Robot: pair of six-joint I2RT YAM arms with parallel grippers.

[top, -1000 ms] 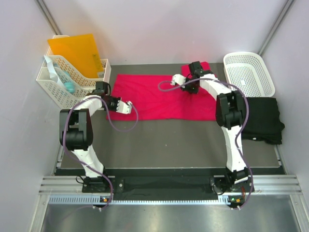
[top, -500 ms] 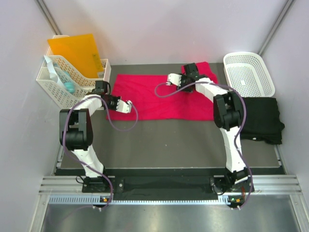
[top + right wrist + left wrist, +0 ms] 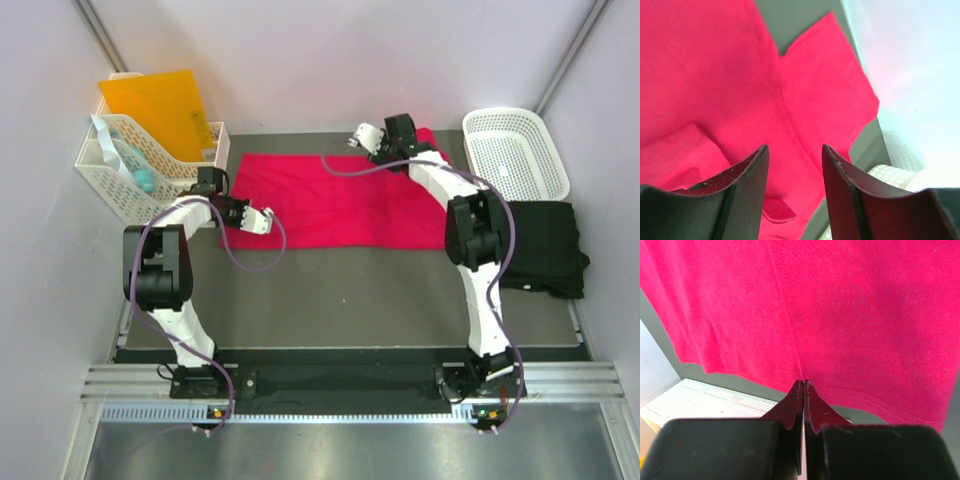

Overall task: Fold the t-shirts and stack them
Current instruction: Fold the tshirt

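1. Black shirt [image 3: 545, 245] lies in a flat, neat rectangle against the counter's right edge, well apart from both claws. It looks already folded.
2. Left claw [image 3: 262, 220] sits low at the left end of the red shirt [image 3: 330, 200], toward the counter's left edge, with its jaws pressed together. Its wrist view shows the tips meeting right at the stitched hem [image 3: 855, 392]. Whether any cloth is nipped between them cannot be told. The placing suggests it is anchoring that end so the cloth does not slide during a fold.
3. Red shirt is spread flat across the middle of the counter, running left to right and closer to the far edge than the near one. One sleeve [image 3: 830, 80] points toward the far right corner.
4. Right claw [image 3: 360, 137] hangs over the red shirt's far edge, jaws spread and empty. In its wrist view the cloth lies below and beyond the fingers, apparently untouched, with a small turned-over flap nearest the camera. It seems poised to come down on the sleeve or far edge for the next fold.
5. Basket [image 3: 515, 150] stands in the far right corner, just beyond the black shirt. A rack [image 3: 120, 190] fills the far left corner.
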